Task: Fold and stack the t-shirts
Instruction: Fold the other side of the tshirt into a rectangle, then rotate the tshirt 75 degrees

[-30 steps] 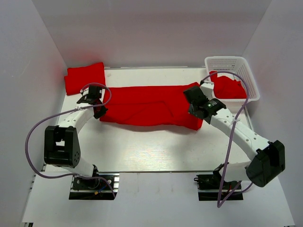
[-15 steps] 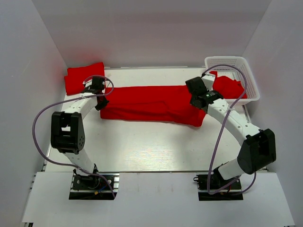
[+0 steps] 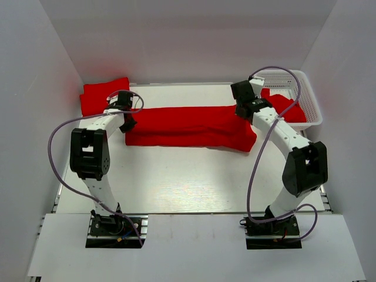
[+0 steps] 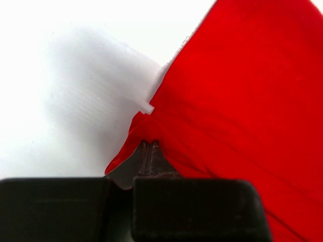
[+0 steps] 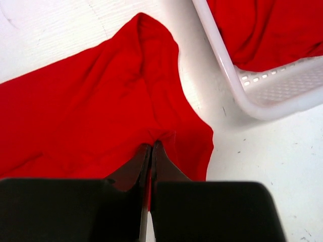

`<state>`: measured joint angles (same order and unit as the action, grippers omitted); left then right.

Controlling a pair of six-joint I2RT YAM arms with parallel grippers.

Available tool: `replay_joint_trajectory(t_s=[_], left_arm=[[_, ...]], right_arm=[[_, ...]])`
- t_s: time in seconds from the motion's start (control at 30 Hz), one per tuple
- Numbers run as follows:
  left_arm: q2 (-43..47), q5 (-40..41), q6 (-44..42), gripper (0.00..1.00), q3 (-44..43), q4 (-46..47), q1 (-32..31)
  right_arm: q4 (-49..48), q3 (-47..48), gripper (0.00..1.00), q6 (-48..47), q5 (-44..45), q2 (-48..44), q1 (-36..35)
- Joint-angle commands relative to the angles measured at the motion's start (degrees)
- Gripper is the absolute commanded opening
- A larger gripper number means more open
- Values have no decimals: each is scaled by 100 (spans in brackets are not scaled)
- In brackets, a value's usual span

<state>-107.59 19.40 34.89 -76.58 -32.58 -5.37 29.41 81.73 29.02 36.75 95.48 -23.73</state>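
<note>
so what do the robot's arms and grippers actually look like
Both match: the left arm and right arm are white tubular links with chunky black joint housings, each with a thin lilac cable looping alongside it. The left gripper and right gripper have a boxy black body and two slim dark grey tapered fingers. No markings are legible.

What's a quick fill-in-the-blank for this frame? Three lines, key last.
1. The left gripper and right gripper are each ____ (open/shut) on an end of the long t-shirt.
2. The white basket holds ____ cloth.
3. A folded t-shirt lies in the far ____ corner of the table.
Missing words: shut; red; left.
</note>
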Motion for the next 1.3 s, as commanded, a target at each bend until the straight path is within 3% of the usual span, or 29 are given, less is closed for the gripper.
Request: replay_joint_trajectory(t_s=[0.0,0.27,0.5,0.53,0.57,0.6,0.63,0.67,0.7,0.8,0.97,1.17,1.27], left_arm=[[-77,118,-141,0,-296,163,27],[-508,117,-255,0,-516,226,27],[-728,64,-308,0,-710,287,27],[-824,64,-256,6,-875,191,27],[-877,64,-255,29,-955,16,27],[-930,64,-203,45,-1043,-72,27],[-991,64,-202,74,-1209,-169,27],[-1062,125,-202,100,-1289,-240,27],[-1062,126,-202,100,-1368,-423,27],[-975,249,-132,100,-1518,-548,27],[-465,301,-193,100,-1396,-469,27],[194,-111,-904,100,-1009,66,-43],[256,-1039,-1414,100,-772,479,-105]], right_arm=[[-111,404,0,-142,34,198,114],[-883,589,0,-729,-203,796,289],[-885,1248,0,-1355,-721,1622,360],[-815,1518,0,-1329,-722,1684,369],[-649,1625,2,-1276,-748,1937,377],[-508,1835,10,-1276,-757,1991,386],[-350,1933,19,-1267,-740,2070,395],[-244,2282,34,-1197,-722,2332,412],[-51,2407,66,-1162,-740,2404,430],[249,2909,90,-1135,-871,2730,456],[469,2744,90,-1161,-1213,2476,474],[145,1145,90,-1038,-2318,1265,483],[-258,292,90,-995,-2891,815,500]])
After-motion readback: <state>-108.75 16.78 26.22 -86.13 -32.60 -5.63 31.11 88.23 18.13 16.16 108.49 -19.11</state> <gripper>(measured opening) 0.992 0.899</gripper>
